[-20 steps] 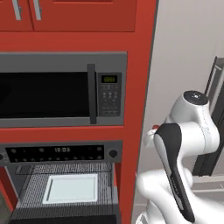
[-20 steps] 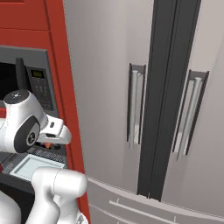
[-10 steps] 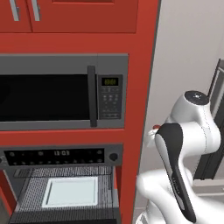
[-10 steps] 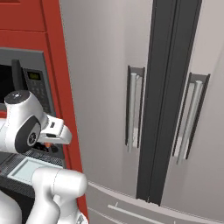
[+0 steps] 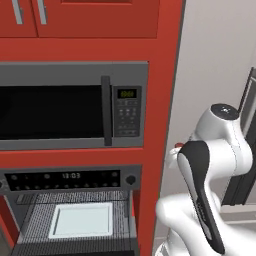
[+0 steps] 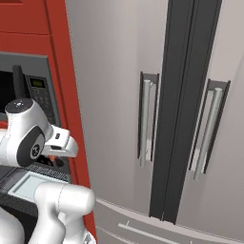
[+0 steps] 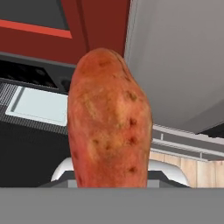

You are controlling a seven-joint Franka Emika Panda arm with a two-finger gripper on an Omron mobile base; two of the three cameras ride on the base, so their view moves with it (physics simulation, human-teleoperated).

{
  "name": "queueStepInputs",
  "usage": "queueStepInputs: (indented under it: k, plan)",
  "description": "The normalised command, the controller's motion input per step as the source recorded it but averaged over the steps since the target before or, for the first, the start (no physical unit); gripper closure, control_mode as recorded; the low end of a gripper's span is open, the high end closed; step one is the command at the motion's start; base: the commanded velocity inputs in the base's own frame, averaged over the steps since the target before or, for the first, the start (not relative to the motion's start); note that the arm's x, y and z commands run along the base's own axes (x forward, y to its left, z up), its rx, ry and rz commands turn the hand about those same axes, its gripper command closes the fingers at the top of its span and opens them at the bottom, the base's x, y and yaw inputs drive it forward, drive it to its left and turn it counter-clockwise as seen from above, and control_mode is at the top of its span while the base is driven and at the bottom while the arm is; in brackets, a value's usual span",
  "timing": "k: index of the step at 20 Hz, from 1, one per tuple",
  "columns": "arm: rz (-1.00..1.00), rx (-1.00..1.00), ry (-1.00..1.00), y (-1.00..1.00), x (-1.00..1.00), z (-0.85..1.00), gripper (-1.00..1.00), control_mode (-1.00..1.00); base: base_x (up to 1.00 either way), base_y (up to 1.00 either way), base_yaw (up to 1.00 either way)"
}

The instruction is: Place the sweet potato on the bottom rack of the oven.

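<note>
The sweet potato (image 7: 109, 120), orange-red and oblong, stands upright in the middle of the hand view and hides the fingertips. A red sliver of the sweet potato (image 5: 178, 146) peeks out behind my bent arm. My gripper (image 5: 175, 151) is shut on it, held beside the red cabinet column at about the height of the oven's top. The oven (image 5: 70, 178) stands open below the microwave, to the left of the gripper. A grey mesh rack (image 5: 37, 222) shows inside it, carrying a pale tray (image 5: 82, 220). I cannot tell whether this is the bottom rack.
A grey microwave (image 5: 55, 107) with a keypad sits above the oven. The red cabinet column (image 5: 160, 100) separates the oven from a grey two-door fridge (image 6: 119, 95) with vertical handles (image 6: 145, 121) on the right. Red upper cabinets (image 5: 90, 17) run along the top.
The whole picture has shifted slightly, so the base has moved a little; the oven and cabinets sit a bit differently in frame. The arm keeps its pose with the sweet potato held.
</note>
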Motion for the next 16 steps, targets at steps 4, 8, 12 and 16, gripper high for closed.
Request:
queueStepInputs:
  k: [4,8,12,16]
  plan:
    - [0.0,-0.04,-0.06,0.33,0.0,0.0,1.0,-1.0,0.0,0.24,0.0]
    - [-0.01,-0.12,-0.05,1.0,0.0,-0.21,1.0,-1.0,0.0,0.0,0.0]
    - [-0.04,-0.13,-0.02,1.0,0.0,-0.39,1.0,-1.0,0.0,0.0,0.0]
    - [-0.02,-0.08,0.0,1.0,0.05,-0.75,1.0,-1.0,0.0,0.0,0.0]
